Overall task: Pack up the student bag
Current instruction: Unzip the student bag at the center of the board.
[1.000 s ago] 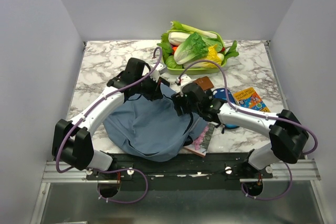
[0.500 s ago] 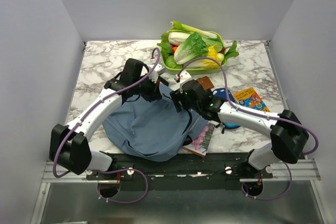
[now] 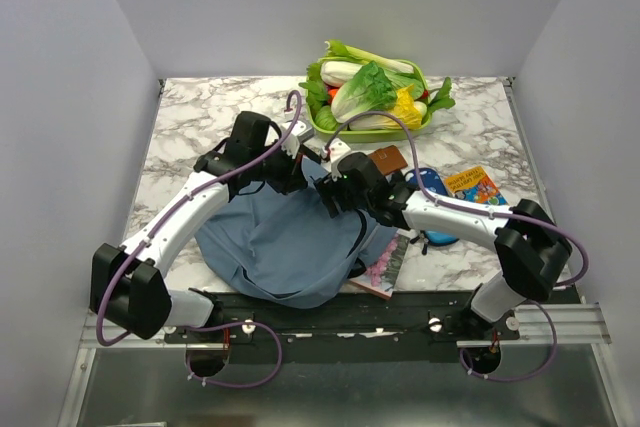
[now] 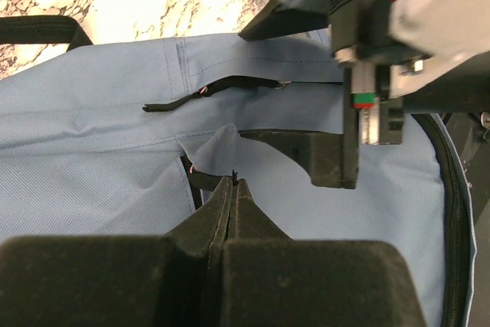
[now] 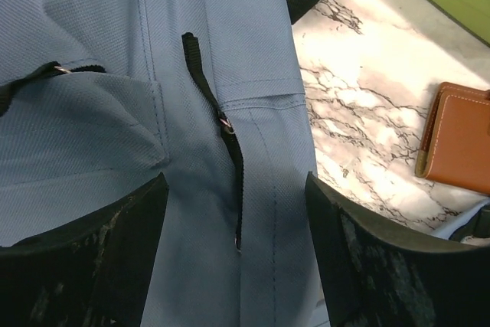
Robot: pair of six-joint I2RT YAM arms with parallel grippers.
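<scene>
Your left claw (image 4: 233, 183) is closed tight, its two black fingers (image 4: 218, 212) pressed flat together. The tips sit against the student bag (image 3: 285, 247) at a small raised fold of grey-blue fabric, with a dark slit just to the left of them. You cannot tell whether any cloth is pinched between the tips.

Your right claw (image 5: 233, 246) stands wide open and holds nothing. The bag's fabric lies directly beneath it, and a black pull strap (image 5: 200, 74) runs along a seam from between the fingers (image 5: 92, 258) out ahead of the tips. Past its right finger the bag ends and bare marble table (image 5: 360, 112) shows, with a brown wallet (image 5: 459, 139) lying flat further right.

From above, the two claws sit close together over the bag's far edge. The bag lies slumped between both arms at the near side of the table. A green tray (image 3: 380, 134) of vegetables stands beyond both claws.
</scene>
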